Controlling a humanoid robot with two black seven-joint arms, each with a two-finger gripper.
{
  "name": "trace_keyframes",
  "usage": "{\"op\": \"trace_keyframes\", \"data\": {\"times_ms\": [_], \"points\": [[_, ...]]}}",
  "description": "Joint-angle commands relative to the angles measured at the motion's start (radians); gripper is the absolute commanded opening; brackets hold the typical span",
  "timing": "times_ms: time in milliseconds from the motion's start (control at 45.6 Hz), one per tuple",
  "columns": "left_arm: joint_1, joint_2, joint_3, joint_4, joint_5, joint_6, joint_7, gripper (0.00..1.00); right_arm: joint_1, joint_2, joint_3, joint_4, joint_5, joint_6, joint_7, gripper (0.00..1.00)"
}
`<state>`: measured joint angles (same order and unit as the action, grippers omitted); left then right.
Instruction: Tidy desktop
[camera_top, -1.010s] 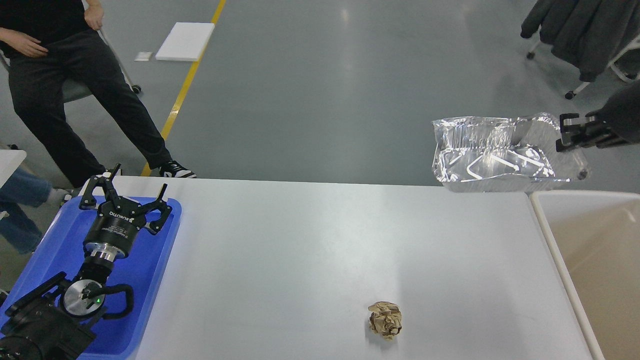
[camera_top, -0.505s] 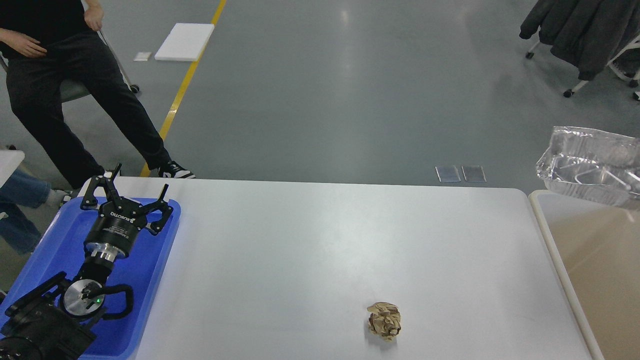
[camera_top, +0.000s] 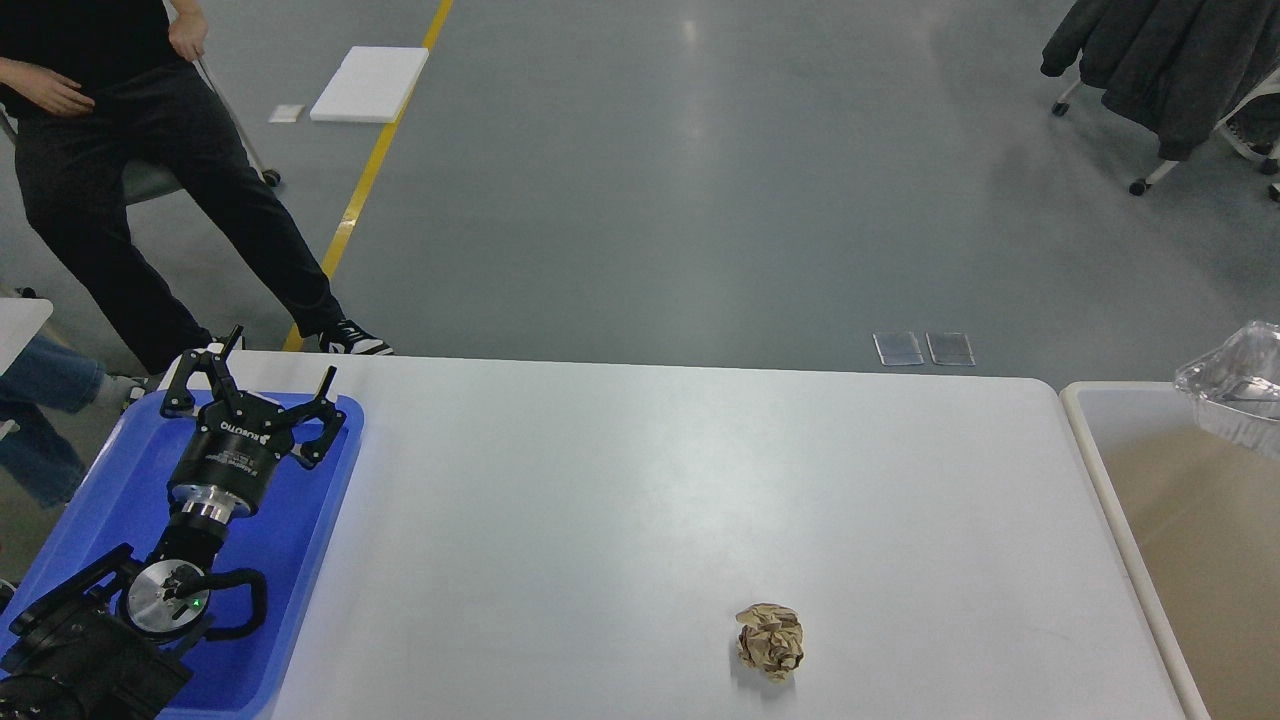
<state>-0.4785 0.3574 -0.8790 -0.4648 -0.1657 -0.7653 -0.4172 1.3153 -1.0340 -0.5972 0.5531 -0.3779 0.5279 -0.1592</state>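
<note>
— Surface (camera_top: 640, 500) first: where does it sit, and what is on it?

— It is the big white top with rounded corners, filling the middle and lower part of the head view. One crumpled brown paper ball (camera_top: 770, 641) lies on it, toward the near edge and right of centre, well apart from everything else.

— And on the left?

— A blue tray (camera_top: 315, 560) lies at the left end of the surface. The left claw (camera_top: 262, 386) hangs over the tray's far part, its two fingers spread wide with nothing between them. The rest of that black arm runs back to the lower left corner.

— The right claw?

— Not in view at all.

— What stands to the right of the surface?

— A beige bin with a cream rim (camera_top: 1085, 430), just beside the surface's right edge. At the right border of the view a crinkled foil container (camera_top: 1235, 385) shows above the bin's far corner; it is cut off by the frame, and I cannot tell whether it touches the bin or what holds it.

— Anything beyond the surface?

— Grey floor with a yellow line (camera_top: 375, 160), a flat white board (camera_top: 370, 83) lying on it, and two small clear squares (camera_top: 924, 348) on the floor just past the surface's far edge. A person in black clothes (camera_top: 130, 170) sits at the upper left, one sneaker near the surface's far left corner. Dark garments hang over a wheeled chair (camera_top: 1150, 70) at the upper right.
</note>
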Motion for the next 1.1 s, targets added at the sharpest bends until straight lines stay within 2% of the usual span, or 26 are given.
{"op": "trace_keyframes", "data": {"times_ms": [0, 285, 461, 549, 680, 1075], "points": [[0.000, 0.000, 0.000, 0.000, 0.000, 0.000, 0.000, 0.99, -0.191, 0.034, 0.102, -0.051, 0.042, -0.117, 0.000, 0.00], [0.000, 0.000, 0.000, 0.000, 0.000, 0.000, 0.000, 0.99, -0.366, 0.138, 0.120, -0.110, 0.149, -0.273, -0.002, 0.00], [0.000, 0.000, 0.000, 0.000, 0.000, 0.000, -0.002, 0.99, -0.475, 0.265, 0.145, -0.266, 0.235, -0.301, -0.002, 0.00], [0.000, 0.000, 0.000, 0.000, 0.000, 0.000, -0.002, 0.99, -0.577, 0.330, 0.221, -0.389, 0.278, -0.309, -0.002, 0.00], [0.000, 0.000, 0.000, 0.000, 0.000, 0.000, -0.002, 0.99, -0.628, 0.411, 0.342, -0.492, 0.280, -0.335, 0.000, 0.00], [0.001, 0.000, 0.000, 0.000, 0.000, 0.000, -0.002, 0.99, -0.660, 0.466, 0.422, -0.507, 0.281, -0.485, 0.001, 0.00]]}}
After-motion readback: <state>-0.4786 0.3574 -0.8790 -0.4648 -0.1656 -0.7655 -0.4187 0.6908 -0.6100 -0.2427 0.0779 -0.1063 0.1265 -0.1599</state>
